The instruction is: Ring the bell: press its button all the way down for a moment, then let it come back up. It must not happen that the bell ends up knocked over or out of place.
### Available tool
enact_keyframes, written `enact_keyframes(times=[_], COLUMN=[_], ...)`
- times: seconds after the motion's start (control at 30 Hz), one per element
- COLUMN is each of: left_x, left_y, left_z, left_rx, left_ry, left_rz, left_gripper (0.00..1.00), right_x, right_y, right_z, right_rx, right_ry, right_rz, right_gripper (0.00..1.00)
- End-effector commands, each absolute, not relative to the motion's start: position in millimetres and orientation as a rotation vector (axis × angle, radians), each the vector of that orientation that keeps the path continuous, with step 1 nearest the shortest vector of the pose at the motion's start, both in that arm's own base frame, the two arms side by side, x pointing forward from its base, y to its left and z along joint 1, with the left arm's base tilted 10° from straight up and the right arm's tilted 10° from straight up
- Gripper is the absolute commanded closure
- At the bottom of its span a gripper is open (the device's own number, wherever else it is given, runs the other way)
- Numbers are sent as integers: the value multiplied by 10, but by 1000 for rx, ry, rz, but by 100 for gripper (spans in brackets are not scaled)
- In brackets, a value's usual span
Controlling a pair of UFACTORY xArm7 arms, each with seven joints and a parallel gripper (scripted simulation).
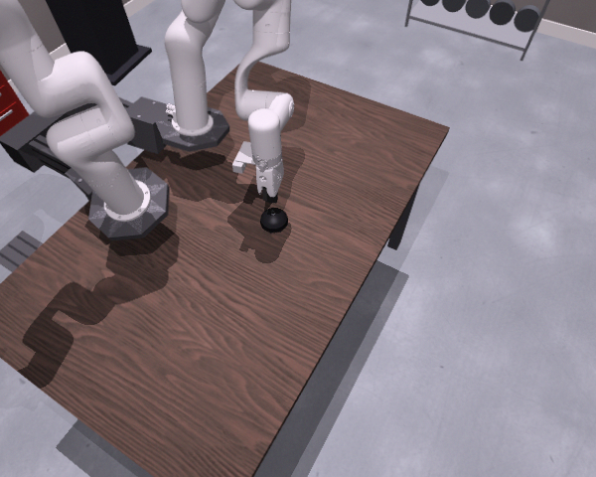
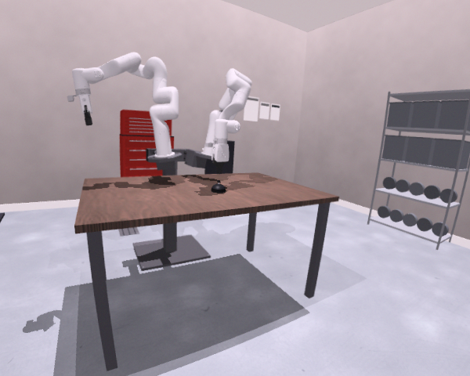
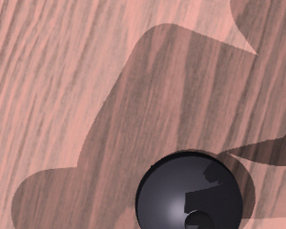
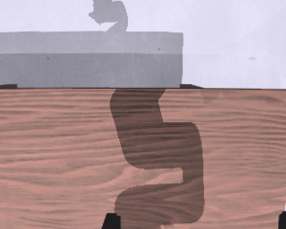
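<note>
The bell (image 1: 273,221) (image 2: 218,188) (image 3: 167,191) is a black dome standing upright on the wooden table. Its small round button (image 3: 199,221) shows on top, cut by the lower edge of the left wrist view, and is raised above the dome in the exterior view. My left gripper (image 1: 270,198) is shut and empty, above the bell with a gap to the button. Its dark fingers blend into a black background in the exterior view and are outside the left wrist view. My right gripper (image 2: 88,120) (image 4: 199,220) is open and empty, high up and far from the bell.
The table (image 1: 211,328) (image 2: 146,206) (image 4: 48,143) carries the arm shadows; one falls around the bell. The arm bases stand at its back edge. A red tool cabinet (image 2: 135,155) and a metal shelf rack (image 2: 428,131) stand away from the table.
</note>
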State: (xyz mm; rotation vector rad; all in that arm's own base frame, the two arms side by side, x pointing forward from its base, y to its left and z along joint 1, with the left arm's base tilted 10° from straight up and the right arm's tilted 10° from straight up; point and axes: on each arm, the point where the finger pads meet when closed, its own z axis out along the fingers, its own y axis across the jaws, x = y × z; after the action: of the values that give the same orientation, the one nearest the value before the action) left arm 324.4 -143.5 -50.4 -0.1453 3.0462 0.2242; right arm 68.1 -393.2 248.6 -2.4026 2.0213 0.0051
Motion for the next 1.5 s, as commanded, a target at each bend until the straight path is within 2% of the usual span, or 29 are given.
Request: enact_keyframes(times=[0.0, 1.47], left_x=[3243, 3234], left_y=[-1459, -1478], left_z=[-378, -253], left_rx=[-144, -144], left_ry=[3048, 3048], left_rz=[222, 222], left_gripper=[100, 100], right_x=[684, 684], right_y=[-3941, -3941], right_z=[2500, 2500], right_rx=[-2404, -2404], right_ry=[2023, 2023], right_rz=[0, 0], right_gripper=[0, 0])
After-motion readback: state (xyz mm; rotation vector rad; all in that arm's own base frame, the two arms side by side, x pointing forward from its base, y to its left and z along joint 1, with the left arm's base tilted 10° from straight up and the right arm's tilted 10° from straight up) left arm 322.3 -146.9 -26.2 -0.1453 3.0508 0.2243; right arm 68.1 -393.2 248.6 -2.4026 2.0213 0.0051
